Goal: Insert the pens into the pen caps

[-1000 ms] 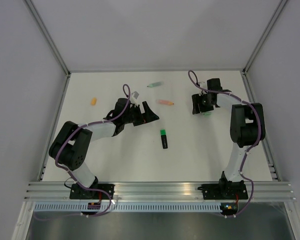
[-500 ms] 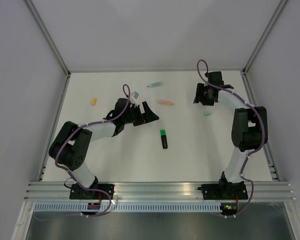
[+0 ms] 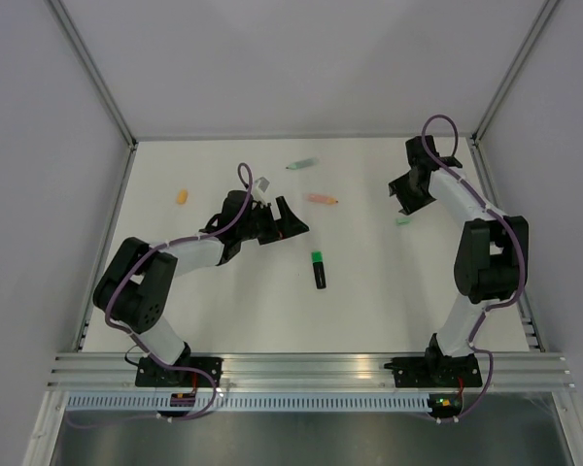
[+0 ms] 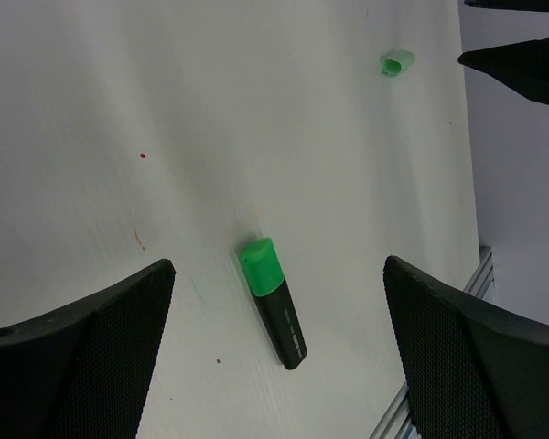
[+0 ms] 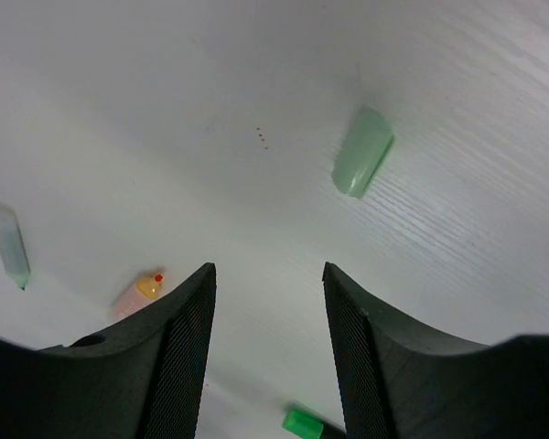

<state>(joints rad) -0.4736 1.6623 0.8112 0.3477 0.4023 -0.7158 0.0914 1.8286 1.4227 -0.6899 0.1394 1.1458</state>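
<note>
Space is now seen between the right jaws and the mint cap (image 3: 403, 219). The jaws are no longer set over that cap: they are lifted and pulled toward the back of the desk (image 3: 243, 311), and the cap is left lying flat near the right side. The right jaws are held partly open, and nothing is held in them. The left jaws are spread wide, empty, close to the black pen (image 3: 319, 269). The mint pen (image 3: 301, 164) and the orange pen (image 3: 321, 198) are laid near the back, well apart from the mint cap. The orange cap (image 3: 182, 196) is seen far left. So the mint cap is judged not picked up, and a new try is likely needed.
</note>
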